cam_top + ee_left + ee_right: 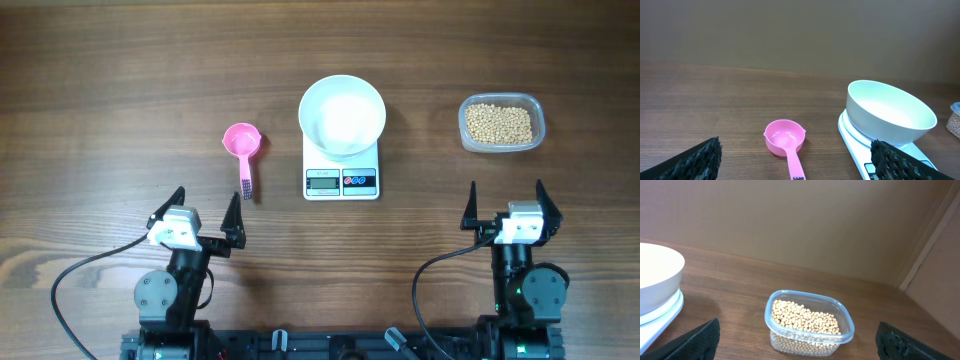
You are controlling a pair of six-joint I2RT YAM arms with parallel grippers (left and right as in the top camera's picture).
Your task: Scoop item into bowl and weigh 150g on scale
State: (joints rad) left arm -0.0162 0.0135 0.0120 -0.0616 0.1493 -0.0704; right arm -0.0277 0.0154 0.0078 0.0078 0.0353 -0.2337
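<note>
1. Small tan beans [500,123], loose, roll-prone, in clear plastic tub [541,126], upper right.
2. Stiff pink plastic scoop [243,146]: probably best taken by handle.
3. Both released, empty: left gripper [207,196], right gripper [505,189].

Scale [341,182]: white, square, at centre; grey display and dark buttons on its near edge.
Bowl [342,115]: round, white, empty, upright on the Scale.
Beans [500,123]: small, round, pale tan, lying in a clear tub [502,97] to the right, apart from the Scale.

Dark brown wooden table [90,90], grain running left to right; beyond its far edge, a plain tan wall [790,30], evenly lit.
</note>
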